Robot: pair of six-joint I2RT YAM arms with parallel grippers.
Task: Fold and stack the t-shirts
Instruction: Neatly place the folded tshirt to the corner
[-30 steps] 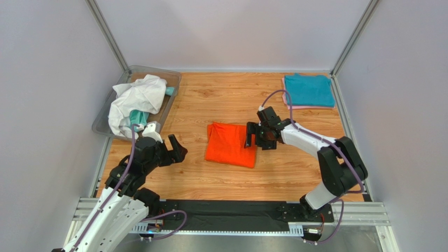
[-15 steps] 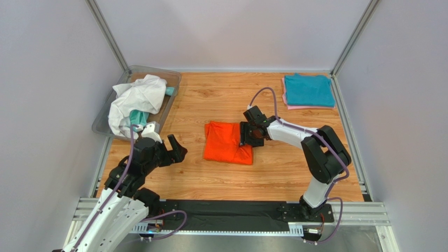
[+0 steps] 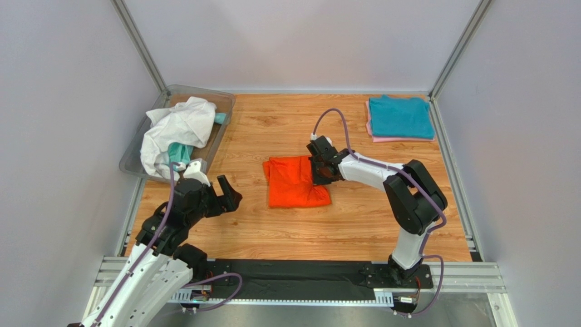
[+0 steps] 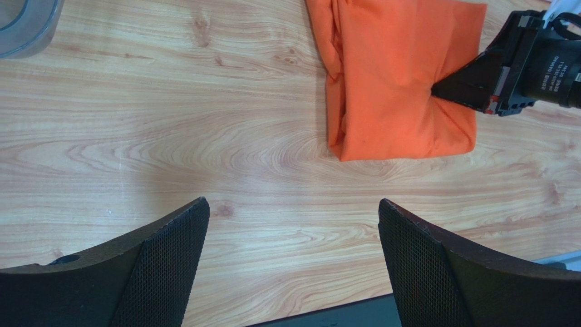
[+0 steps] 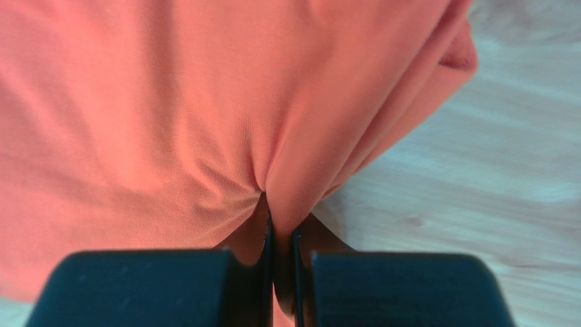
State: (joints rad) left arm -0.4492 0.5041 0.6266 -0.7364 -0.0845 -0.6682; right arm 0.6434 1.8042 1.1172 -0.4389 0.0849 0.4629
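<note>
A folded bright orange t-shirt (image 3: 293,184) lies in the middle of the wooden table. My right gripper (image 3: 318,172) is at its right edge, shut on a pinched fold of the orange cloth (image 5: 170,102); in the right wrist view the fabric puckers between the jaws of the right gripper (image 5: 279,225). The left wrist view shows that shirt (image 4: 395,82) with the right gripper (image 4: 443,87) biting into its side. My left gripper (image 3: 230,192) hovers left of the shirt, open and holding nothing, over bare wood in the left gripper (image 4: 293,204) view. A teal t-shirt (image 3: 400,116) lies folded on a pink one (image 3: 382,139) at the back right.
A clear plastic bin (image 3: 225,117) at the back left holds a crumpled white t-shirt (image 3: 179,126) and some teal cloth (image 3: 179,151). Its corner (image 4: 27,27) shows in the left wrist view. Metal frame posts and grey walls enclose the table.
My right gripper moved left onto the orange t-shirt's right edge and shut on the cloth, which shifted slightly left. The left arm stayed still.
</note>
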